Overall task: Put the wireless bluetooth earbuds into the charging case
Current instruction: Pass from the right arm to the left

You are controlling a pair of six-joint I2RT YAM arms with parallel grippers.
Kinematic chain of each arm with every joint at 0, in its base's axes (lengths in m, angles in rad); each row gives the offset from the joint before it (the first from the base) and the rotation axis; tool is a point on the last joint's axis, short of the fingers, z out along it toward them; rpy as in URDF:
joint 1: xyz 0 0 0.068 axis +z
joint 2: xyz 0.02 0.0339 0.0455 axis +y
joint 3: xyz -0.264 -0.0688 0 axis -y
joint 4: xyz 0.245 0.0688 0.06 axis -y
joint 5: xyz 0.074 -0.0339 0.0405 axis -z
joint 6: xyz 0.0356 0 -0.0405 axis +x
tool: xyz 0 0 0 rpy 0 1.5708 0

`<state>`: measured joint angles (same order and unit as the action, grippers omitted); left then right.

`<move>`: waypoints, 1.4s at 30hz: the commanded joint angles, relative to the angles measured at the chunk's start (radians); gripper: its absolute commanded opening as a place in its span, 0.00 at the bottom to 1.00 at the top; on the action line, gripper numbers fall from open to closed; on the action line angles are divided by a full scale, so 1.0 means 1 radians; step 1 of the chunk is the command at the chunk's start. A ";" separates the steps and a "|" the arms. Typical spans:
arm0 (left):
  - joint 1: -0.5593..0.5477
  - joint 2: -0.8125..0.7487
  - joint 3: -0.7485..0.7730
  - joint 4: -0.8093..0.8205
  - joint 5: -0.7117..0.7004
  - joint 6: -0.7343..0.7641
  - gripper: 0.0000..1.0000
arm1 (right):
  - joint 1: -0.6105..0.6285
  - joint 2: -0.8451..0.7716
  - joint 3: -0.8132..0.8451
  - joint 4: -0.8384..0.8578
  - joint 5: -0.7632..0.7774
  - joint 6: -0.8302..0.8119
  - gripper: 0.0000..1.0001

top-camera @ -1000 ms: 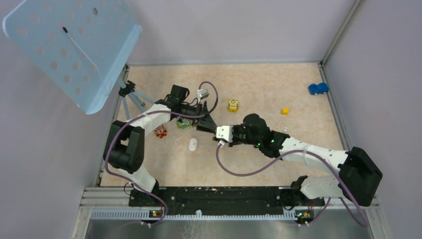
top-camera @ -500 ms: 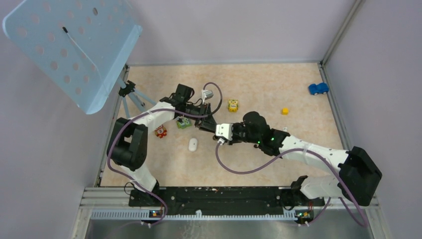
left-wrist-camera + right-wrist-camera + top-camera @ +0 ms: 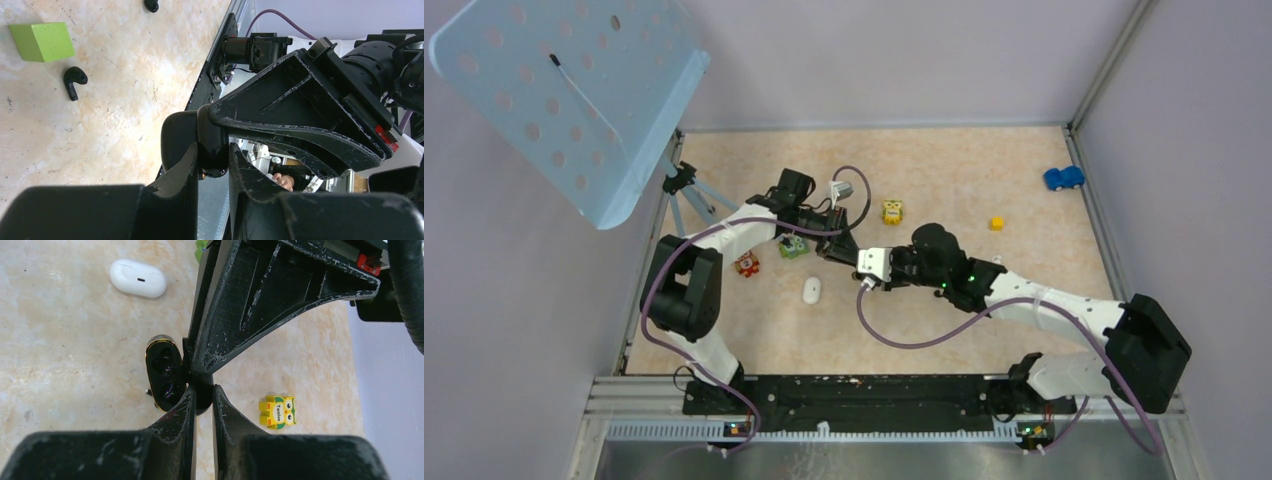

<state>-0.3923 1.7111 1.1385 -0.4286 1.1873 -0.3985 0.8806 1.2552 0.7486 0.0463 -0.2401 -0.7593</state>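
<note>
The black charging case (image 3: 164, 371) hangs open over the table, its gold rim and two empty sockets showing. My right gripper (image 3: 203, 390) is shut on the case's other half. My left gripper (image 3: 215, 150) comes in from the opposite side, and its fingers press on the glossy black case (image 3: 212, 150) from both sides. In the top view the two grippers meet mid-table, left (image 3: 841, 249) and right (image 3: 861, 263). Two black earbuds lie loose on the table, one (image 3: 74, 80) beside the green cube (image 3: 42, 41), the other (image 3: 151, 5) at the frame's top edge.
A white oval case (image 3: 812, 290) lies just in front of the grippers. A yellow owl toy (image 3: 892, 211), a red toy (image 3: 746, 264), a yellow cube (image 3: 996, 223) and a blue car (image 3: 1063, 178) are scattered around. A small tripod (image 3: 689, 190) stands at the left edge.
My left gripper has swung in slightly and closed its fingers onto the case. The right gripper has kept its hold and barely moved.
</note>
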 commanded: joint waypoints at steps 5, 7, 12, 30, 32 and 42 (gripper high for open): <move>-0.012 0.022 0.033 0.063 0.046 -0.036 0.00 | 0.001 -0.015 -0.001 0.108 0.029 0.022 0.11; -0.011 0.031 0.034 0.073 0.045 -0.044 0.00 | 0.000 -0.019 -0.014 0.129 0.059 0.033 0.71; 0.002 0.041 0.043 0.123 0.031 -0.087 0.00 | 0.000 -0.059 -0.052 0.185 0.129 0.065 0.94; 0.052 0.037 0.090 0.560 -0.091 -0.456 0.00 | -0.324 -0.305 0.007 0.017 0.216 1.140 0.99; 0.050 0.031 0.071 0.676 -0.111 -0.550 0.00 | -0.391 -0.314 -0.025 0.061 0.120 1.279 0.99; 0.048 0.030 -0.024 1.023 -0.217 -0.830 0.00 | -0.480 -0.247 -0.383 0.858 -0.043 1.828 0.91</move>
<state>-0.3443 1.7618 1.1713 0.3557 1.0210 -1.0760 0.4091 0.9657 0.4011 0.5491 -0.2199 0.8108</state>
